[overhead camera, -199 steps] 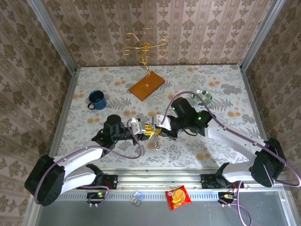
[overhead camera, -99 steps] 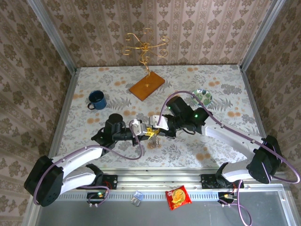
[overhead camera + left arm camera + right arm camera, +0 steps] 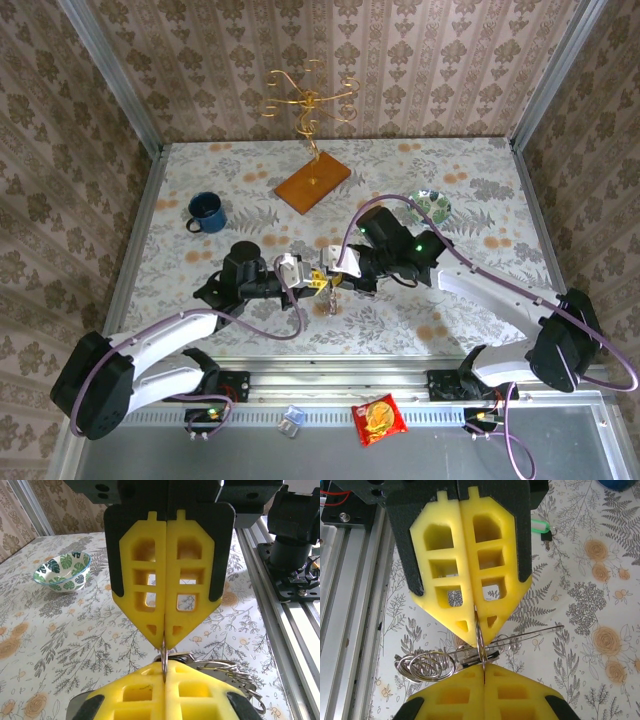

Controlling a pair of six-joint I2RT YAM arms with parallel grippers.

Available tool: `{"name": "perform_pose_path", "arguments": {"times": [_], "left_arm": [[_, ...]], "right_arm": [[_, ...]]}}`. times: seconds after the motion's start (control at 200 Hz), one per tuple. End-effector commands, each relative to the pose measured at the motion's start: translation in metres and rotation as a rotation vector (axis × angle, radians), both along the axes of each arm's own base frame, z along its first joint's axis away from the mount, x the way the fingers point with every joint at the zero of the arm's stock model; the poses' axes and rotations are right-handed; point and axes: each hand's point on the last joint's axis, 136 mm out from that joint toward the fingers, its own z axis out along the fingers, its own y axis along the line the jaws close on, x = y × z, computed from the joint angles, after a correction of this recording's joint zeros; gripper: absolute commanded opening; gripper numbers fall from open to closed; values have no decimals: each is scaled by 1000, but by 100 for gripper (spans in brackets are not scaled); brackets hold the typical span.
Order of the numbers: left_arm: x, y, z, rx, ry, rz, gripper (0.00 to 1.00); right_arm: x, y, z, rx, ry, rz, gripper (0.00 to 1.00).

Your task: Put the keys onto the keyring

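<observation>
Nearest of all, a red snack packet (image 3: 378,418) and a small pale clip (image 3: 291,421) are seen on a grey tray in front of the bench (image 3: 470,160). Both are much nearer than the mug (image 3: 205,211) and off to its right.

Further in, right of the mug and a bit nearer than it, the two claws are met tip to tip above the bench. The left claw (image 3: 164,637) is shut tight, and the thin keyring (image 3: 481,652) is pinched between its yellow fingers (image 3: 142,580). The right claw (image 3: 476,632) is shut tight too, and the same keyring is gripped by it from the other side. The keyring is held up off the bench and is seen edge-on. A bunch of small silver rings (image 3: 427,667) is hung just beside it.

Between the claws and the mug, a green key (image 3: 540,526) is laid flat on the bench, well apart from the keyring. A small dark bit is seen just beside it, too small to be told well.

The blue mug is stood upright. Far to its right, a green-leaf bowl (image 3: 62,572) is set on the bench. Behind the mug and to its right, a wooden board (image 3: 313,183) is laid, and a gold wire stand (image 3: 310,100) is stood on it.
</observation>
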Motion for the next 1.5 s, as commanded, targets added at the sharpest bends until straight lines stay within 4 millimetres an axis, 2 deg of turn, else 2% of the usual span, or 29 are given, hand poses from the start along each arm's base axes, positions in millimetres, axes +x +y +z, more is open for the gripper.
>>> {"name": "perform_pose_path", "arguments": {"times": [0.0,0.245,0.36,0.54,0.655,0.78,1.025,1.175,1.385,1.425,1.495], "left_arm": [[-2,-1,17,-34,-52,-16,0],[-4,-3,22,-61,-60,-31,0],[-3,-2,22,-64,-59,-26,0],[-4,-2,22,-80,-59,-19,0],[-3,-2,25,-105,-51,-12,0],[-5,-3,28,-133,-36,-15,0],[-6,-3,31,-161,-13,-25,0],[-7,-4,33,-175,-7,-32,0],[-5,-4,32,-177,-2,-20,0],[-3,-3,31,-172,-4,-9,0],[0,-3,29,-155,-17,10,8]], "right_arm": [[-1,-8,-4,-22,5,-25,1],[4,-7,-21,-63,38,-46,0],[7,2,-12,-2,21,-42,0],[5,0,-4,51,22,-48,5],[5,-2,1,78,15,-58,15],[0,1,13,145,-6,-37,19],[-1,5,19,191,-12,-23,21],[0,10,18,205,4,-20,18],[0,11,20,216,1,-11,0],[-1,10,20,210,-2,-8,0],[-1,9,20,194,-9,-5,0]]}}
